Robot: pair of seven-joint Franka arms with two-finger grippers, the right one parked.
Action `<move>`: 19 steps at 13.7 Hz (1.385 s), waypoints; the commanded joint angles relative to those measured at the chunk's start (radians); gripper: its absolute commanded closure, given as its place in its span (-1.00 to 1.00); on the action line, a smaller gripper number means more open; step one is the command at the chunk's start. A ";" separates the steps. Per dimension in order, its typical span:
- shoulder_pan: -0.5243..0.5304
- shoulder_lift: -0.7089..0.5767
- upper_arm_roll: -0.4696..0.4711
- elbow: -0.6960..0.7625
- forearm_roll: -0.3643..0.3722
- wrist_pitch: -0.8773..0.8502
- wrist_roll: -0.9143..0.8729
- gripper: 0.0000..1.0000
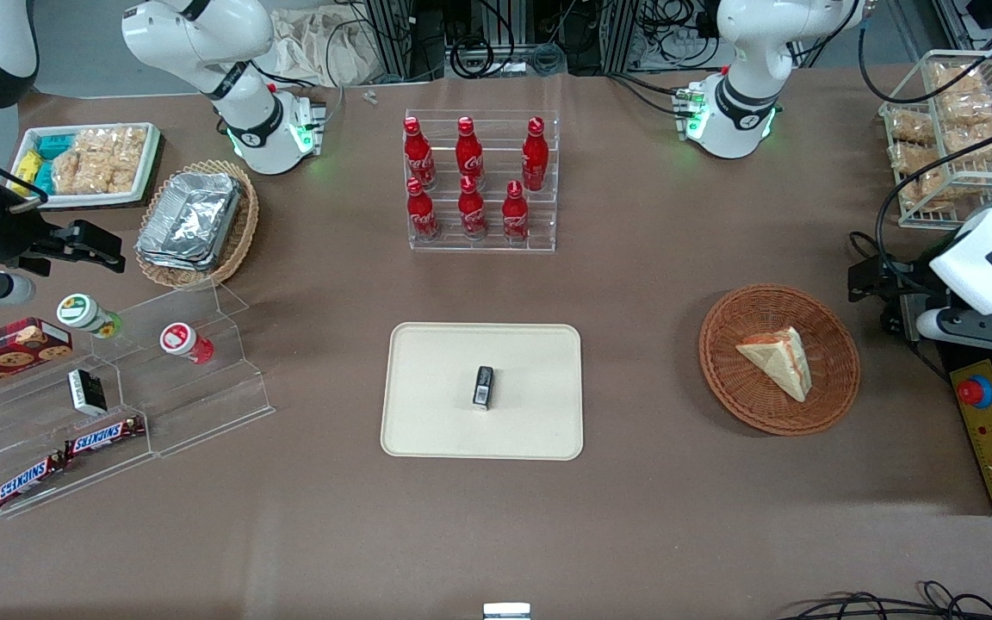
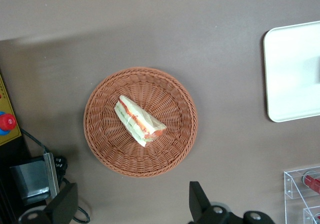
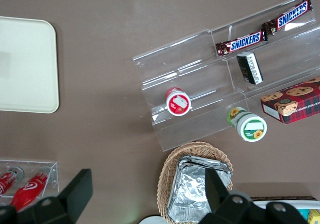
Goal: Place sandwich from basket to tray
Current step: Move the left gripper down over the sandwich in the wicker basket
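Front view: the brown table is taken up at its middle by the cream tray, on which a small dark packet is already laid, so bare room is left around it for a drop. Toward the working arm's end, the reddish wicker basket is set flat, and the sandwich is cradled in it on its side, filling edge turned up, probably to be pinched across its faces. The gripper is held high above the table with its fingers spread wide and nothing between them; the sandwich is seen well below it, untouched, and slightly off the gap's line.
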 commanded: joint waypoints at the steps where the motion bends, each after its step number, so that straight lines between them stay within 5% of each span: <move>1: -0.016 0.039 0.009 0.045 -0.009 -0.040 -0.018 -1.00; 6: -0.014 0.088 0.010 -0.010 0.001 -0.022 -0.257 -1.00; 13: -0.004 0.019 0.018 -0.483 0.030 0.493 -0.595 -1.00; 19: -0.004 0.070 0.018 -0.573 0.090 0.638 -0.816 -1.00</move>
